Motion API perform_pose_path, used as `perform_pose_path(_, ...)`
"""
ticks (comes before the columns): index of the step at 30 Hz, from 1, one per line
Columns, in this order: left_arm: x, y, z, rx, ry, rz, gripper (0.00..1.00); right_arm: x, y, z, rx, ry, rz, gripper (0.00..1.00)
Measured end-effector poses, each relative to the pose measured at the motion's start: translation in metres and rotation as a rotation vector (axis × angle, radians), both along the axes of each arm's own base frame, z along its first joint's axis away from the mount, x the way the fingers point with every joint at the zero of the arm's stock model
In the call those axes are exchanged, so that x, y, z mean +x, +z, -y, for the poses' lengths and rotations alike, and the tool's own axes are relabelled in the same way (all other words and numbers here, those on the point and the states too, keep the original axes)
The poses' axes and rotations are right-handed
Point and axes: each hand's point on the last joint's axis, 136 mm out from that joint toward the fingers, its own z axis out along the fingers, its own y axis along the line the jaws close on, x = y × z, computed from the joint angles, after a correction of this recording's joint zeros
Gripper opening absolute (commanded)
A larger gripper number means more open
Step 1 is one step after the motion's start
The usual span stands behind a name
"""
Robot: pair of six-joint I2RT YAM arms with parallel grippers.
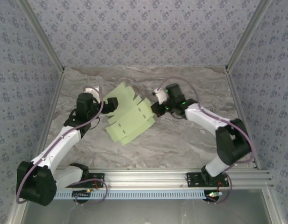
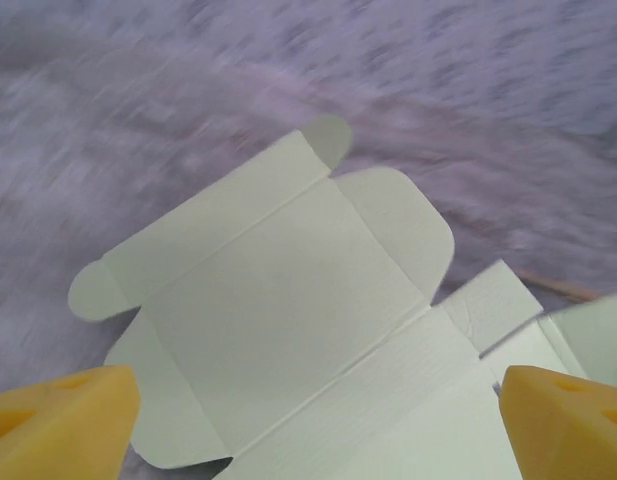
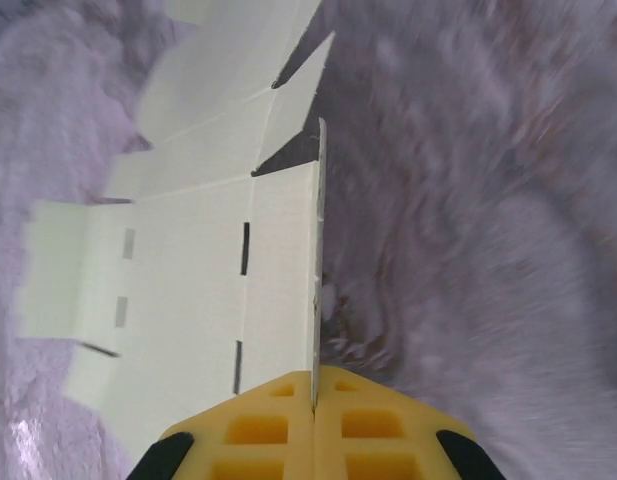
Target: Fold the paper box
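The paper box lies unfolded between the two grippers, a pale green sheet of thin card with rounded tabs, creases and narrow slots. One panel stands on edge, pinched between the closed yellow pads of the right gripper. The left gripper is spread wide, a yellow fingertip on each side of the card; whether they touch it is unclear. Beyond its right fingertip a thin tan vein of the table shows behind a flap. The marbled table blurs in both wrist views.

Bright even light, soft shadows, wrist views motion-blurred, overhead view sharp except for the moving right arm, a small spot of glare on the table
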Motion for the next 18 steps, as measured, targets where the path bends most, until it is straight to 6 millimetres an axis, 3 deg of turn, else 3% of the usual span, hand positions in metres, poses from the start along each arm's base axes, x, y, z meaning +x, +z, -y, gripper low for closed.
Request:
perform_pose_path(4, 0.0, 0.066, 0.047, 0.051, -0.27, 0.185, 0.87, 0.003, 0.065, 0.022, 0.032, 0.099, 0.136, 0.0)
perform_pose_path(7, -0.011, 0.105, 0.085, 0.138, -0.458, 0.313, 0.87, -0.006, 0.096, 0.022, 0.024, 0.193, 0.205, 0.0)
perform_pose_path(9, -0.024, 0.118, 0.109, 0.217, -0.576, 0.381, 0.89, -0.014, 0.107, 0.02, 0.011, 0.245, 0.226, 0.0)
perform_pose_path(13, -0.055, 0.119, 0.149, 0.386, -0.796, 0.46, 0.89, -0.025, 0.113, 0.023, -0.027, 0.303, 0.233, 0.0)
perform_pose_path(18, -0.06, 0.103, 0.156, 0.547, -0.929, 0.45, 0.88, -0.04, 0.11, 0.026, -0.057, 0.356, 0.22, 0.0)
